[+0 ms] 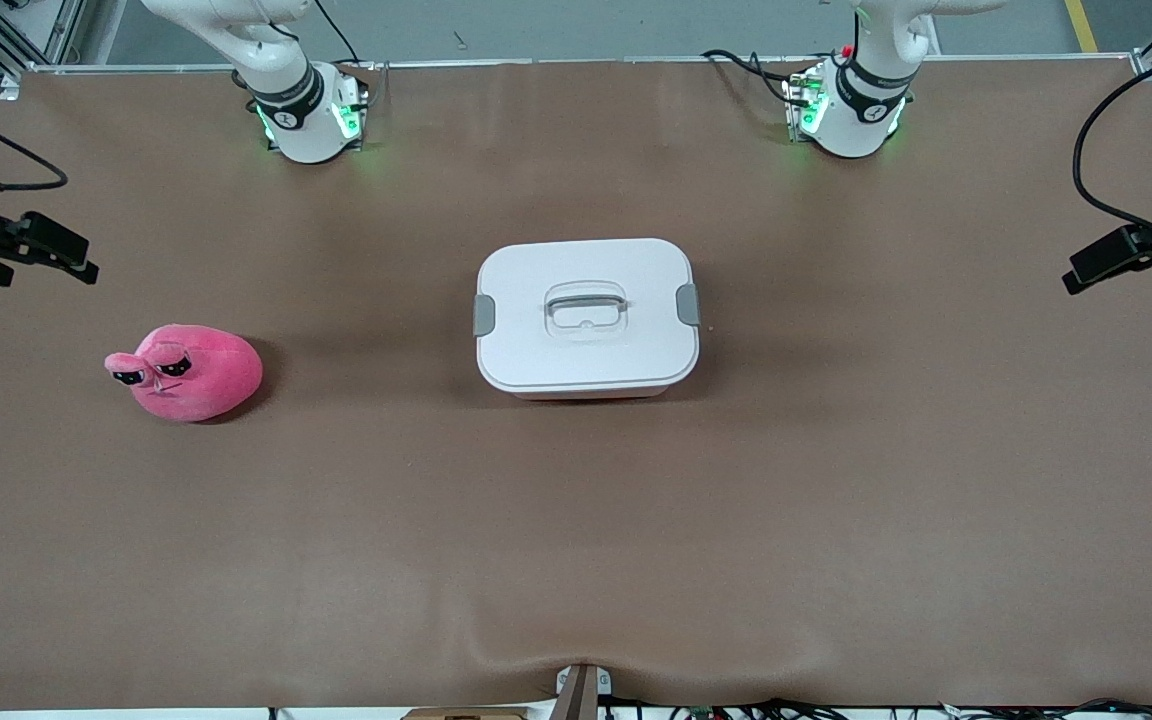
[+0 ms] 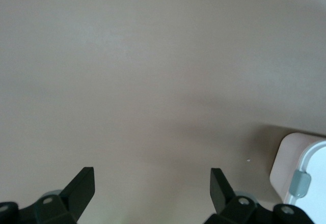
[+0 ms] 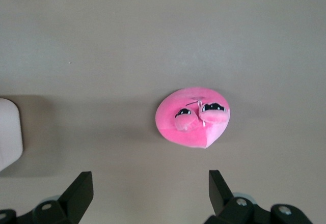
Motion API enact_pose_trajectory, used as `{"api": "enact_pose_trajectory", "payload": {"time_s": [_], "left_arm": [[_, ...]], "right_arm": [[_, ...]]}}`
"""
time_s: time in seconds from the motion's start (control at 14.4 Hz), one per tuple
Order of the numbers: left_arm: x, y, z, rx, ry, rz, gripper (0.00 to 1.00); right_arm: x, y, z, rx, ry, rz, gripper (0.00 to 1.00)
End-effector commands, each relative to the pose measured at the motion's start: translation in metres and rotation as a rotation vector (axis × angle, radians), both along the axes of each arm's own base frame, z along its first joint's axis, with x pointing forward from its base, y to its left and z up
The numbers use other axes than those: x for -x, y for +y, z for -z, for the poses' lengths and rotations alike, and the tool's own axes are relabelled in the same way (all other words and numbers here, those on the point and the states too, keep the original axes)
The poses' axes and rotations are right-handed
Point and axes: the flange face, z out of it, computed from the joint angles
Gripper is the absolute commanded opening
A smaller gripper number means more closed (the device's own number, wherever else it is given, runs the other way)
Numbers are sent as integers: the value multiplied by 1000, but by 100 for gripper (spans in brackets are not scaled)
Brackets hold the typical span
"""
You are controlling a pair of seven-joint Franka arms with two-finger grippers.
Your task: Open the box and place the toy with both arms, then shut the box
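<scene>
The box (image 1: 587, 317) sits lidded mid-counter, the toy (image 1: 188, 372) toward the right arm's end; the left gripper (image 2: 152, 188) and right gripper (image 3: 151, 189) hang high, fingers spread, ready to descend.

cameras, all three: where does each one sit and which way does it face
Front view: high across the table, facing both arm bases; box central, toy toward the right arm's end.
Left wrist view: on the left arm, looking down; open left pincer, box corner.
Right wrist view: on the right arm, looking down; open right pincer, toy.
Shared: the box shows in all three; the toy in front and right wrist.
</scene>
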Motion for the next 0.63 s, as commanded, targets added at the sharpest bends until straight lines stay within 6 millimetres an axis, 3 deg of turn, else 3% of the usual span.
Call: {"api": "enact_pose_trajectory", "payload": {"time_s": [0.0, 0.28, 0.56], "left_arm": [[-6, -14, 0, 9, -3, -56, 100], [-10, -33, 8, 6, 11, -177, 100], [-10, -66, 15, -1, 22, -244, 100]], "right_arm": [[2, -8, 14, 11, 0, -49, 100], [0, -13, 43, 19, -12, -207, 100], [0, -18, 66, 16, -3, -325, 100]]}}
